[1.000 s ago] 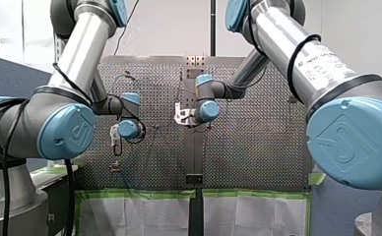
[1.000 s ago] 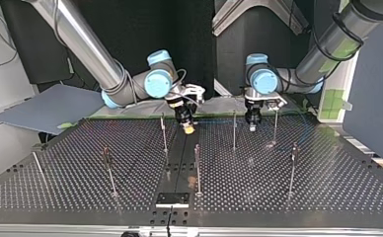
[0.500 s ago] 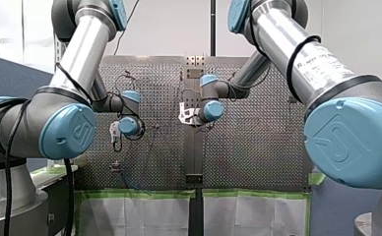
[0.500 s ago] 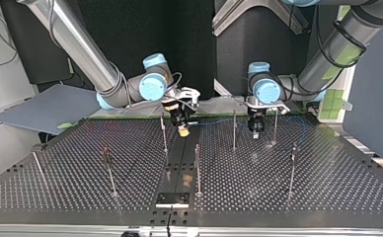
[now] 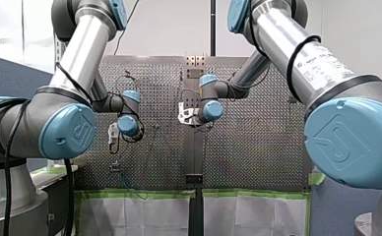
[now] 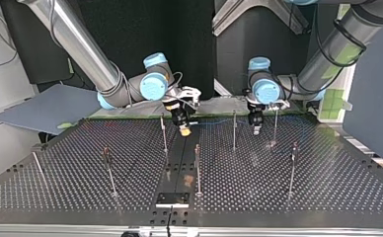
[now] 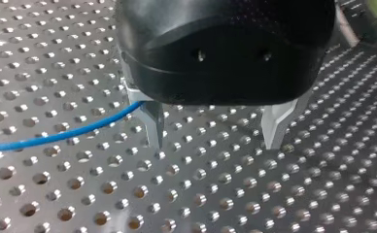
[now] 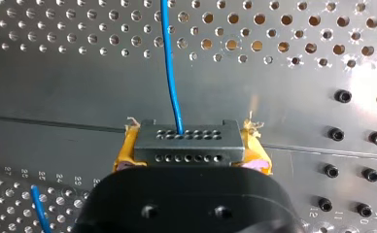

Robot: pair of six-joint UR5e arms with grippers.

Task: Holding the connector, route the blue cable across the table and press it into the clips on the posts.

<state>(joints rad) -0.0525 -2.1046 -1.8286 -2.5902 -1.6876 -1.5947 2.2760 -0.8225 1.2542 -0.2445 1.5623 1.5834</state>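
Slightly rightward since a second ago sits our right arm (image 5: pixel 238 81) in the front view. Top view: posts (image 6: pixel 234 131) crowd both wrists, and the bench (image 6: pixel 327 192) nearer the camera gives us room. Left wrist view: left fingers (image 7: pixel 153 121) wide, blue cable (image 7: pixel 55 137) beside one. Right wrist view: right fingers (image 8: pixel 124 150) clamp the connector (image 8: pixel 186 141); we'd keep tension.

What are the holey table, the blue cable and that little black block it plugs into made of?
Perforated table: looks like metal, dull grey with bright glints round the holes. Blue cable: thin, with a smooth, evenly coloured jacket, probably plastic insulation; what lies inside is not visible. Connector: a matte black block with neat rows of small holes, likely moulded plastic.
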